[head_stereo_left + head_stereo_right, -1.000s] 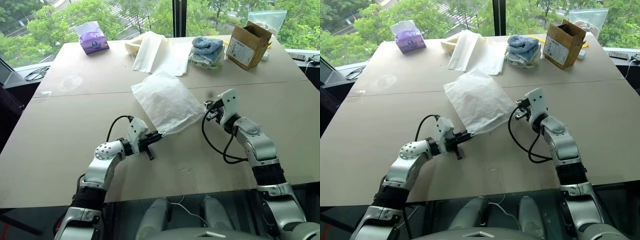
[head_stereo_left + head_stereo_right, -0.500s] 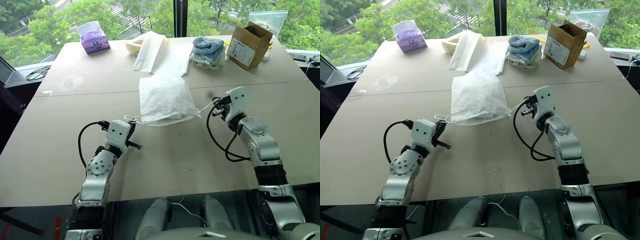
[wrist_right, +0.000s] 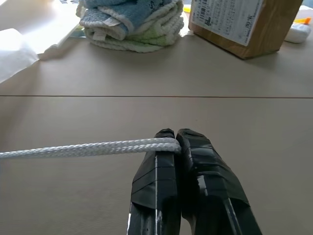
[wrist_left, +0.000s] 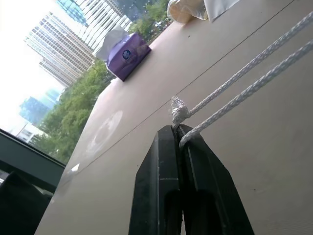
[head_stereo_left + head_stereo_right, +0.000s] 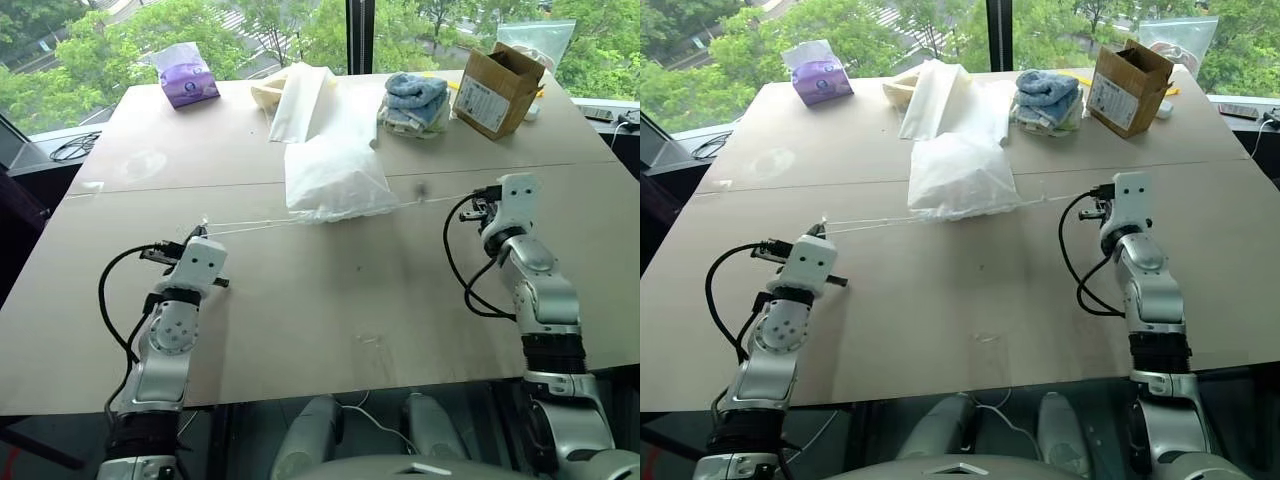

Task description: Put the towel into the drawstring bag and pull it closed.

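The drawstring bag (image 5: 333, 178) lay bunched near the middle of the table (image 5: 330, 300), its mouth gathered tight toward the robot, with a white cord running out from it on each side. The left cord (image 5: 250, 225) stretched taut to the left gripper (image 4: 179, 131), whose jaws were pinched together on it just below a small knot. The right cord (image 3: 88, 148) ran to the right gripper (image 3: 171, 136), its jaws likewise clamped on the cord's end. The towel itself could not be made out. Behind the bag lay a cream cloth (image 5: 300, 100), with stacked towels (image 5: 412, 102), a cardboard box (image 5: 495, 88) and a purple tissue pack (image 5: 186, 78) along the far edge.
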Action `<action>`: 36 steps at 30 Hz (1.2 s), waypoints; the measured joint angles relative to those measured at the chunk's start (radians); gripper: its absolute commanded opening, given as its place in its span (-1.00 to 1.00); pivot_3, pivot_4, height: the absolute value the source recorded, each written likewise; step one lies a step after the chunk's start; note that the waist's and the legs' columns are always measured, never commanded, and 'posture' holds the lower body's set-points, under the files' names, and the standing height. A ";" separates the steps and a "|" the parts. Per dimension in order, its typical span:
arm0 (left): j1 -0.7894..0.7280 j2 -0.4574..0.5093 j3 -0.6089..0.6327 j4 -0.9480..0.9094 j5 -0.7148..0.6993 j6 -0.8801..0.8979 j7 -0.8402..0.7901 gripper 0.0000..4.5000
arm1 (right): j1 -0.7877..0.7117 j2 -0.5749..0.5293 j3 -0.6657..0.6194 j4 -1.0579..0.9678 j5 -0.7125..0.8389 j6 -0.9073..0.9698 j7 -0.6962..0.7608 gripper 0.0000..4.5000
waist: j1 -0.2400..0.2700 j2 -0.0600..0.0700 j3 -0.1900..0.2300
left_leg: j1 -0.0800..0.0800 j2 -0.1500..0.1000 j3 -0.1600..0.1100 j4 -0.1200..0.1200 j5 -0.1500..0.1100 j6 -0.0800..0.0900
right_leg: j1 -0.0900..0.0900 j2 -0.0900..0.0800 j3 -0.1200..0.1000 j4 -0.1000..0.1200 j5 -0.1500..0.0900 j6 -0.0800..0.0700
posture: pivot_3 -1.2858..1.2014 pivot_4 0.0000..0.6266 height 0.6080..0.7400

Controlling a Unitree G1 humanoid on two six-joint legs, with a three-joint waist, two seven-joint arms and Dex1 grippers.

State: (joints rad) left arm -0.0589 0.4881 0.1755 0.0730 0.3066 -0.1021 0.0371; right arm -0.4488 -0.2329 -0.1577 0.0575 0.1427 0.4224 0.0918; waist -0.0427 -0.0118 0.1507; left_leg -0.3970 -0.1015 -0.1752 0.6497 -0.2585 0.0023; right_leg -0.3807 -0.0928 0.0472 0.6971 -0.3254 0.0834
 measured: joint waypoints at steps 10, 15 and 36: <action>-0.102 0.035 0.076 0.108 0.014 0.090 0.163 -0.99 | -0.004 -0.003 -0.093 0.041 -0.012 -0.007 -0.214 -1.00 | -0.001 0.000 0.000 | 0.000 0.000 0.000 0.000 0.000 0.000 | 0.000 0.000 0.000 0.001 0.000 0.000 | 0.03 -0.52 1.00; -0.117 0.054 0.223 0.174 -0.017 0.192 0.255 -0.99 | 0.001 -0.050 -0.260 0.053 -0.034 0.007 -0.365 -1.00 | 0.000 0.000 0.000 | -0.001 0.000 0.001 -0.001 0.000 0.000 | -0.001 0.000 0.000 0.000 0.000 0.000 | 0.03 -0.52 1.00; -0.207 -0.124 -0.296 -0.158 -0.609 0.334 -0.694 -0.99 | 0.059 -0.137 -0.011 -0.173 0.147 0.251 0.074 -1.00 | -0.001 0.000 -0.001 | -0.003 0.000 0.000 0.001 0.000 0.001 | -0.001 -0.003 -0.001 -0.001 0.000 0.000 | 0.03 -0.52 1.00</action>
State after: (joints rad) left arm -0.2658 0.3645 -0.1201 -0.0847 -0.3021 0.2321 -0.6573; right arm -0.3901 -0.3697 -0.1691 -0.1157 0.2898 0.6733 0.1658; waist -0.0434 -0.0117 0.1501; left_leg -0.3997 -0.1013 -0.1749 0.6502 -0.2590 0.0032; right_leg -0.3814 -0.0957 0.0459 0.6961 -0.3254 0.0834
